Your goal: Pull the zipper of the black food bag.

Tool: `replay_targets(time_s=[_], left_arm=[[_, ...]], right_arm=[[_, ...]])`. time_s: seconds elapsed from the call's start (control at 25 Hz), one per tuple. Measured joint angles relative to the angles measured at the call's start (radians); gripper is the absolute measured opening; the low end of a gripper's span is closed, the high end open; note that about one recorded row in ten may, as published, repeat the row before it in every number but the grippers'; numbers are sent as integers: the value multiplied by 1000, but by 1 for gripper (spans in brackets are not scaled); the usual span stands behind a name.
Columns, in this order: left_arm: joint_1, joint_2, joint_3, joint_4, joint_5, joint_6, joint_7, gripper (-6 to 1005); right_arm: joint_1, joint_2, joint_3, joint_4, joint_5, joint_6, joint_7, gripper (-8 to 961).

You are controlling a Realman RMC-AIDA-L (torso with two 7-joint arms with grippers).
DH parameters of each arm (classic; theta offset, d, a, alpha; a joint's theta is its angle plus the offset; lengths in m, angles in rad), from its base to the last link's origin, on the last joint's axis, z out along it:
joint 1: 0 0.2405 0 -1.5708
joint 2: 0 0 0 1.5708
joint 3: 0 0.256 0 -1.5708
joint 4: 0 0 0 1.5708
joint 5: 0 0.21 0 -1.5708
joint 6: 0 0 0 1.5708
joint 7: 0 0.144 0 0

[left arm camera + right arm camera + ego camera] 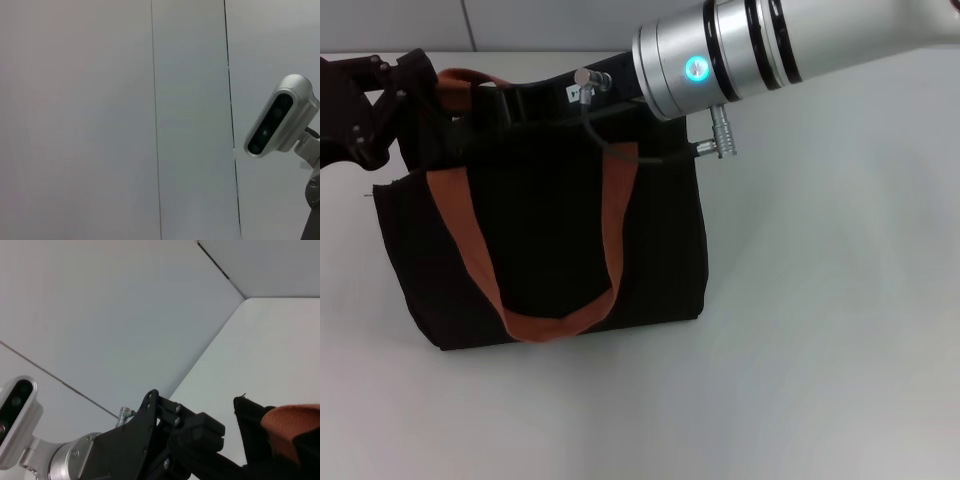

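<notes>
Overhead, one black food bag (550,240), two orange handles (610,215), both arms' jaws' state indiscernible.

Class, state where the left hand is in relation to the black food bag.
In the head view, the left hand is at the black food bag's top left corner, beside the orange handle.

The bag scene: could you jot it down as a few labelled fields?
bag: black bag standing on the white table
handles: orange; one hangs down the bag's front
zipper: not visible
left end effector: at the bag's top left corner
right end effector: hidden behind the right arm, over the bag's top
</notes>
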Motion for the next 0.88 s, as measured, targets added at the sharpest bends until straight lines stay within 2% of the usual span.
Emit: replay_targets(time_s=[0.88], left_arm=[[-2,2,-2,0,0,2,0,27]], right_arm=[[0,-1,-18,7,-19,54,-12,195]])
